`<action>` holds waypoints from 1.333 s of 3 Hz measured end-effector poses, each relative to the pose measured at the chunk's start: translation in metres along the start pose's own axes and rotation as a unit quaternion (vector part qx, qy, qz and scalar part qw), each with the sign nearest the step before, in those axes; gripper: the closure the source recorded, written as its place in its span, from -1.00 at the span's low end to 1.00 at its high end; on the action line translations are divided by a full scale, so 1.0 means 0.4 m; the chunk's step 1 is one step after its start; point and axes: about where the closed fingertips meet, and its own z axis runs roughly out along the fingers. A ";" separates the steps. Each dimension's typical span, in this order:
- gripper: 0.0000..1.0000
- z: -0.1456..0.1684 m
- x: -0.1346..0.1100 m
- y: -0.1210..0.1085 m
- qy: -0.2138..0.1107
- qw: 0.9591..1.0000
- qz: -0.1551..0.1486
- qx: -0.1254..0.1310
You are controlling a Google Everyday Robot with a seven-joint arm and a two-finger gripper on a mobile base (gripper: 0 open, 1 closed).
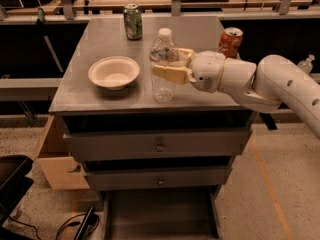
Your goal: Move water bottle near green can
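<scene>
While upright, water bottle [163, 90] inside end effector [165, 64].

Warm, fairly dim overhead light: the grey counter [100, 44] top carries a broad soft sheen with no hard glare, while the recess under its lip and the bays behind it go near black. The pincer [164, 63], closed around the water bottle [163, 89] at mid-counter, is lit from above. Its cream fingers [170, 74] and the white arm [280, 84] are bright on top and shaded underneath, with small highlights in the clear plastic. The bowl [114, 72] throws a short soft shadow toward the front edge; the green can [133, 21] and red can [230, 41] read dull under an orange cast.
</scene>
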 end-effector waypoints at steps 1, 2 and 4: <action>1.00 0.003 -0.001 0.002 0.000 1.000 0.000 -0.001; 1.00 0.018 -0.035 -0.028 0.003 1.000 -0.007 -0.014; 1.00 0.098 -0.137 -0.154 0.067 0.997 0.000 -0.049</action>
